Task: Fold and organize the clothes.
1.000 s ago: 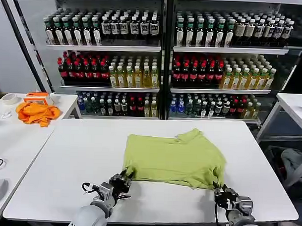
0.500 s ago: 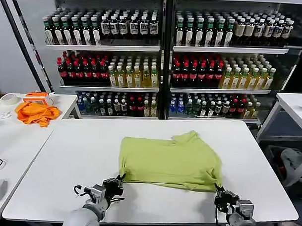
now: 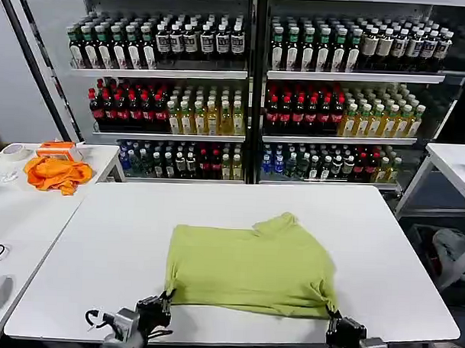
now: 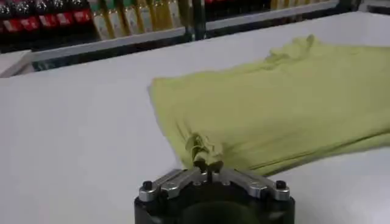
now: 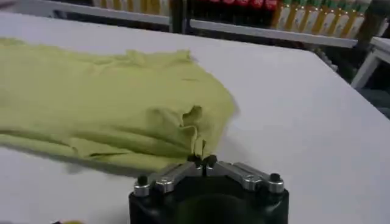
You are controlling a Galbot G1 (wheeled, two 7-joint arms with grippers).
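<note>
At the far left, a bright orange cloth is lying bunched on a side tabletop, well apart from the work. Behind everything, shelves of bottles are filling the back wall.

On the main white tabletop, the left gripper is sitting at the near edge, just off the near-left corner of the lime yellow-green T-shirt. In the left wrist view, the left gripper is pinching a small gathered tuft of the T-shirt between its 2 closed jaws, and the fabric there is rising into a little wrinkled peak while the rest is lying flat on the tabletop.

The T-shirt is lying spread across the middle of the tabletop, folded into a rough rectangle, with a bunched bit of fabric sticking up at its far edge, right of centre. Its near edge is running almost parallel to the near edge of the tabletop.

At the right, the right gripper is holding the near-right corner of the shirt. In the right wrist view, the right gripper has its jaws shut on a thin pinch of the T-shirt, with the corner lifting into a small crumpled fold above the tabletop.
</note>
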